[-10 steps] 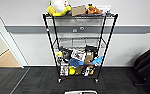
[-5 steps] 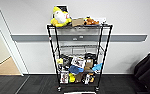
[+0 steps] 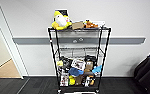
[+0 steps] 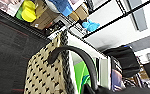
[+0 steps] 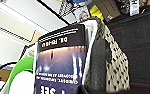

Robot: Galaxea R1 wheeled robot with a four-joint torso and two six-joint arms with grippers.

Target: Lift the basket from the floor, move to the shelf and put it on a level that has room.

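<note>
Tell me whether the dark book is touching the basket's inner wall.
Touching. In the right wrist view the dark book stands inside the basket, its edge pressed against the white lining at the basket's wall, with no gap showing between them.

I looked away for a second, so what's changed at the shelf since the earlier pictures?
The head camera tilted up, so the shelf sits lower in view, and the white strip seen at the bottom edge a second ago is nearly gone. The shelf's contents and the yellow toy on top look unchanged.
</note>
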